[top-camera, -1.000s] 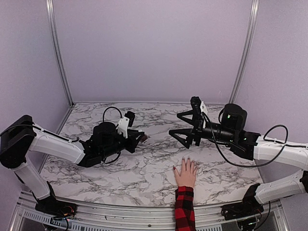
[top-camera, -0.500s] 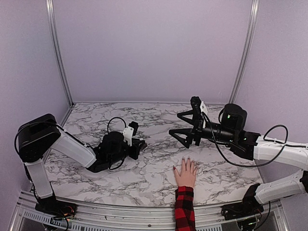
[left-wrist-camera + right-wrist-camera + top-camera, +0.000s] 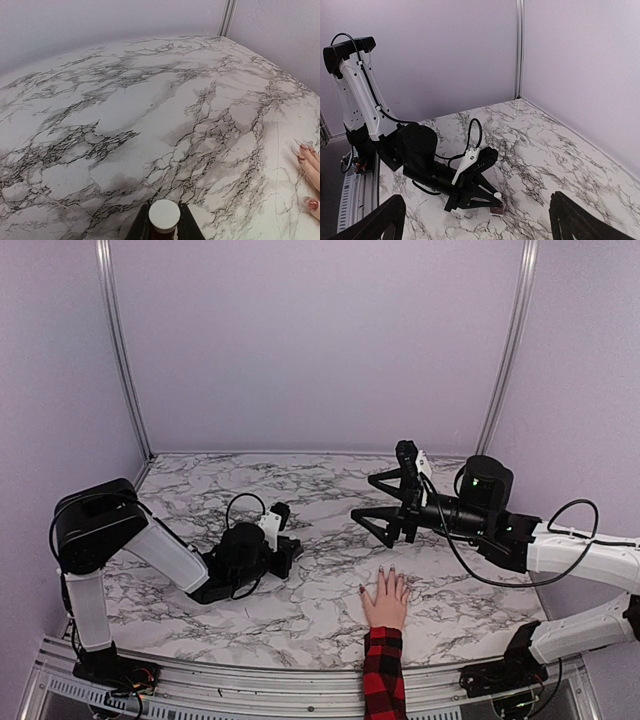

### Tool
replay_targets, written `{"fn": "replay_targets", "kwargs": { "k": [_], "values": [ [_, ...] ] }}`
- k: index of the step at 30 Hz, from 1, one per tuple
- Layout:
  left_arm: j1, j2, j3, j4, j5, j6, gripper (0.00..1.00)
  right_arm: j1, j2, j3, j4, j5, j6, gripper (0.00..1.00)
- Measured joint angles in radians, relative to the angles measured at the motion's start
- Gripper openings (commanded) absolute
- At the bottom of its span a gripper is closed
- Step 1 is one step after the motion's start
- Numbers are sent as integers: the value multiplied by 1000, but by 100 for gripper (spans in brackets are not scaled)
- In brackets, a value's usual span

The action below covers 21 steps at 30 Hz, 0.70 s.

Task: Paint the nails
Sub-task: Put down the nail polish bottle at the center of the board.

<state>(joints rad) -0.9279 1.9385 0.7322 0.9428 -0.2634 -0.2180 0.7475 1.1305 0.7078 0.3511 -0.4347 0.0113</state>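
From above, the hand (image 3: 385,598), in a plaid sleeve, lies flat on the marble bench (image 3: 200,490) near its front edge. Its nails (image 3: 389,571) show as tiny dark tips. The right fingers (image 3: 372,525) hang spread wide just beyond them, and the left fingers (image 3: 288,558) sit low, well to the left.

The left wrist view shows those fingers pinching a white-capped bottle (image 3: 164,215). At the right edge the nails look long, glossy and reddish.

In the right wrist view, the spread fingers frame the pinched bottle.

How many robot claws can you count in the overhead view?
2. The left claw, low at centre-left, is shut on a white-capped bottle; the right claw hangs open beyond the hand.
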Motion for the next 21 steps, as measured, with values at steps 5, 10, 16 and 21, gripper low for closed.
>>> {"fn": "replay_targets", "kwargs": {
  "k": [5,10,16,21],
  "values": [
    [-5,23,5,3,-6,2,10,0,0,0,0,0,0,98],
    [-12,23,5,3,-8,11,29,0,0,0,0,0,0,99],
    [-18,23,5,8,-6,20,41,0,0,-10,3,0,1,99],
    [-19,-19,1,1,-5,21,55,0,-1,-14,4,0,1,98]
  ]
}}
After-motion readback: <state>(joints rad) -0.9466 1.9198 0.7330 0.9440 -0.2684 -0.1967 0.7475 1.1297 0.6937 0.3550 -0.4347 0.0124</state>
